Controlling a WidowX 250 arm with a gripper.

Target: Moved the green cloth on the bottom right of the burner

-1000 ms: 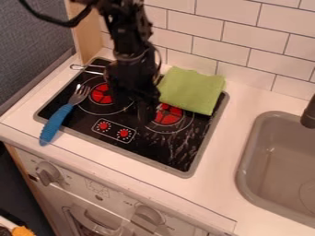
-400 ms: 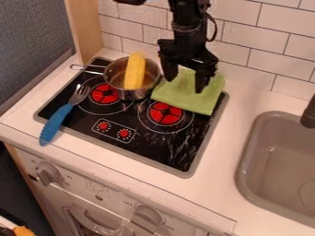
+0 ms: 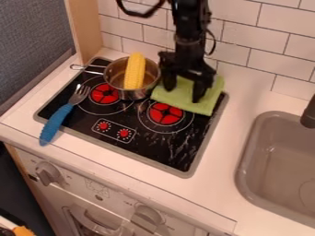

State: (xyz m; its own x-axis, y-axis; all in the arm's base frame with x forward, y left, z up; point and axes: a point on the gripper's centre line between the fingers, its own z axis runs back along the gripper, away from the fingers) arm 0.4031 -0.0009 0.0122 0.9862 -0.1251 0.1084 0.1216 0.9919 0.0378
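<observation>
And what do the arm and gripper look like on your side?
The arm is black, with an uneven, jointed outline. A thick black cable loops off its upper left, and a thinner dark one bows out along its right side. The gripper is black too, with two chunky fingers under a wider body. I can't make out any markings.

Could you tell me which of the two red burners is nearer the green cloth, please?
In this view, the right burner: its upper edge is by the green cloth, while the left burner lies between the fork and pot.
</observation>
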